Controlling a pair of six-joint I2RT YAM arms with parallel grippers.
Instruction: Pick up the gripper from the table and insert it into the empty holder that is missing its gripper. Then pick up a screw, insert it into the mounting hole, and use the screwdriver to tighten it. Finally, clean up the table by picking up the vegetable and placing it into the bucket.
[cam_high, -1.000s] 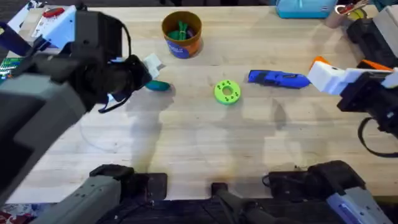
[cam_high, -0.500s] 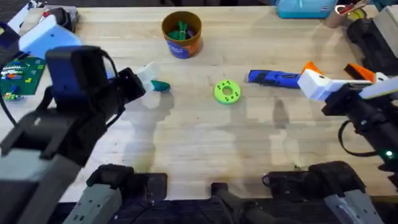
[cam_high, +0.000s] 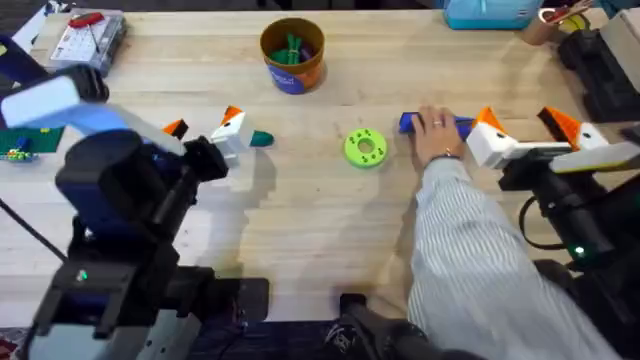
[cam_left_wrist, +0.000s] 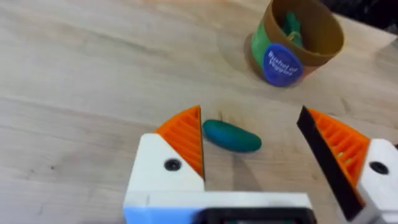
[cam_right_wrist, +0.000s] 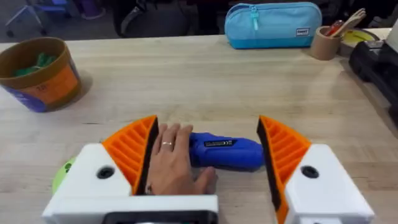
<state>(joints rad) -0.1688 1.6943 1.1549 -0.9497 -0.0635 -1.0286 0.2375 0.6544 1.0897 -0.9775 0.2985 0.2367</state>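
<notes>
The bucket stands toward the far side of the worktop and already has green toy pieces inside. The vegetable still lies on the wood, on the near-left side of the bucket, so the clean-up step looks unfinished.

The left hand hangs just over the vegetable with its orange-padded fingers spread wide on either side of it, gripping nothing. It seems lined up for a pick.

To the right of the bucket and nearer the arms lies the blue screwdriver. A person's hand rests on its left part, the striped sleeve reaching in from the front edge. The right hand is also wide open and empty, its fingers straddling the screwdriver and the person's hand.

A lime-green disc sits between the vegetable and the screwdriver, on the bucket's near side.

The loose gripper part, the holder and any screw cannot be made out, so the pictures do not settle whether the assembly steps are finished. What plainly remains is lifting the vegetable and dropping it into the bucket.
</notes>
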